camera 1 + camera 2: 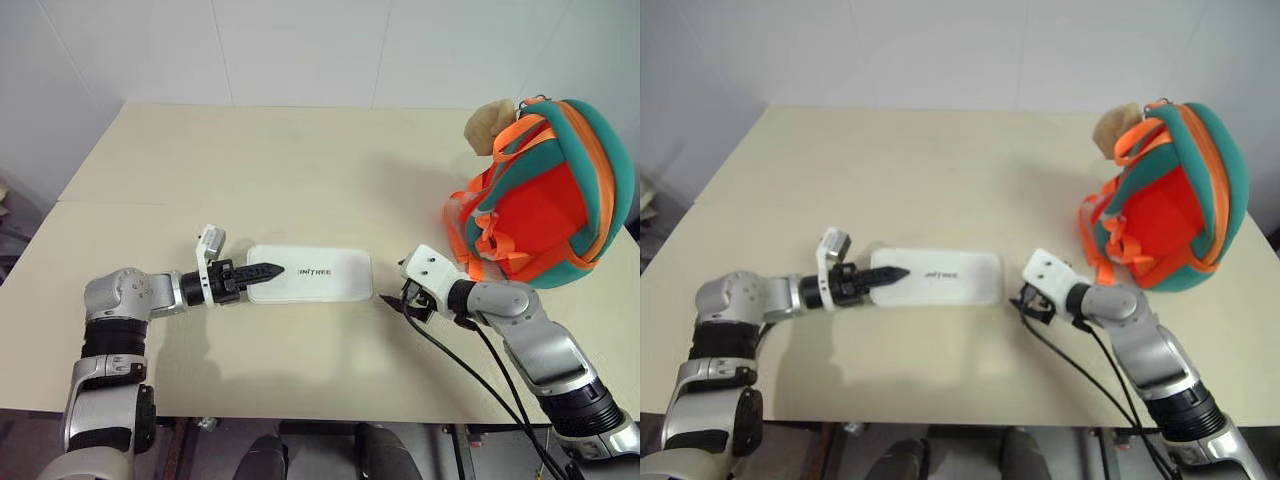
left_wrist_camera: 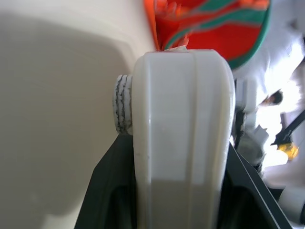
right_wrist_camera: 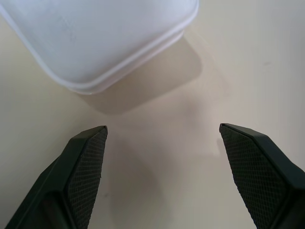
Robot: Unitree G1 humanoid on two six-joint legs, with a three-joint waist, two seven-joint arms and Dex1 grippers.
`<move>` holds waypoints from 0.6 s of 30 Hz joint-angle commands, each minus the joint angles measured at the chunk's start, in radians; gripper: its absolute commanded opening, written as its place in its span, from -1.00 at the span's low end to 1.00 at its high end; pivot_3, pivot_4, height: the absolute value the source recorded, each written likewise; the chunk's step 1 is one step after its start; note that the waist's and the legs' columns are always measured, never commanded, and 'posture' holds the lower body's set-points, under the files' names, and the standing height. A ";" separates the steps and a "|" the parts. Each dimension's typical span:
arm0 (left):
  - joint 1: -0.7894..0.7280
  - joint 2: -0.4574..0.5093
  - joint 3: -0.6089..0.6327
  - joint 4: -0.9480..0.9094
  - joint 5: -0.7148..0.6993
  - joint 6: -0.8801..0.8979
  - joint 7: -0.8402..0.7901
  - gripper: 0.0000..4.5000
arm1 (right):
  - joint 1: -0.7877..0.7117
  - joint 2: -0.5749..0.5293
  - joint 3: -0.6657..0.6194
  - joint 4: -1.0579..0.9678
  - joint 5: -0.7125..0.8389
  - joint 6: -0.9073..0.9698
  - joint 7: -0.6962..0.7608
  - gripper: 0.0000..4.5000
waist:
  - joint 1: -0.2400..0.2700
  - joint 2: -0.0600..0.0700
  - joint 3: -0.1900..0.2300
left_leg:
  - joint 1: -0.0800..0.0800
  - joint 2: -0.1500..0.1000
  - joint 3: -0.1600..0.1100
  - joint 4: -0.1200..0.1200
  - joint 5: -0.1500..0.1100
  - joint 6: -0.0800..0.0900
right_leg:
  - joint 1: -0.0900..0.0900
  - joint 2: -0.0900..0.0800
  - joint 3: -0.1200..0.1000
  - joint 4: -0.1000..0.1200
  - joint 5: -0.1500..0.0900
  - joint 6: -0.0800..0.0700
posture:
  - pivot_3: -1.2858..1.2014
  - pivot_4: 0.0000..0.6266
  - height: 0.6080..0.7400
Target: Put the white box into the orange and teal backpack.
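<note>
Just above the table (image 1: 300, 160) hangs the white box (image 1: 312, 272), its left end pinched by the left gripper (image 1: 262, 271). Just beside its other end, the right gripper (image 3: 162, 138) gapes wide, holding nothing. Well apart waits the orange and teal backpack (image 1: 545, 195); carrying and packing are left.
</note>
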 commanded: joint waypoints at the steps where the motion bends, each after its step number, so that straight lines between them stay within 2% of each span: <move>1: -0.002 -0.026 0.123 -0.057 -0.080 0.031 0.061 -0.41 | -0.020 0.054 -0.102 -0.047 0.029 0.022 -0.089 1.00 | 0.001 0.000 0.000 | 0.000 0.000 0.000 0.000 0.000 0.000 | 0.000 0.000 0.000 0.000 0.000 0.000 | 0.03 -0.52 1.00; 5: 0.004 -0.073 0.225 -0.089 -0.126 0.055 0.153 -0.41 | -0.019 0.127 -0.186 -0.061 0.028 -0.007 -0.199 1.00 | 0.001 0.000 0.000 | 0.000 0.000 0.000 0.000 0.000 -0.001 | 0.000 0.000 0.000 0.000 0.000 0.000 | 0.03 -0.52 1.00; 8: 0.027 -0.129 0.309 -0.142 -0.180 0.106 0.235 -0.41 | 0.036 0.193 -0.274 -0.141 0.048 0.013 -0.282 1.00 | 0.001 0.000 0.000 | 0.000 0.000 0.000 -0.001 0.000 -0.001 | -0.001 0.000 0.000 0.000 0.000 0.000 | 0.03 -0.52 1.00; 15: 0.051 -0.194 0.399 -0.205 -0.237 0.171 0.362 -0.41 | 0.151 0.300 -0.354 -0.272 0.002 0.013 -0.466 1.00 | 0.002 0.000 0.000 | -0.001 0.000 0.000 -0.001 0.000 -0.002 | -0.001 0.000 0.000 0.001 0.000 0.000 | 0.03 -0.52 1.00; 18: 0.053 -0.201 0.411 -0.223 -0.251 0.202 0.399 -0.41 | 0.156 0.387 -0.387 -0.300 -0.032 -0.001 -0.603 1.00 | -0.001 0.000 0.000 | 0.001 0.000 0.000 -0.001 0.000 -0.003 | -0.001 0.000 0.000 0.001 0.000 0.000 | 0.03 -0.52 1.00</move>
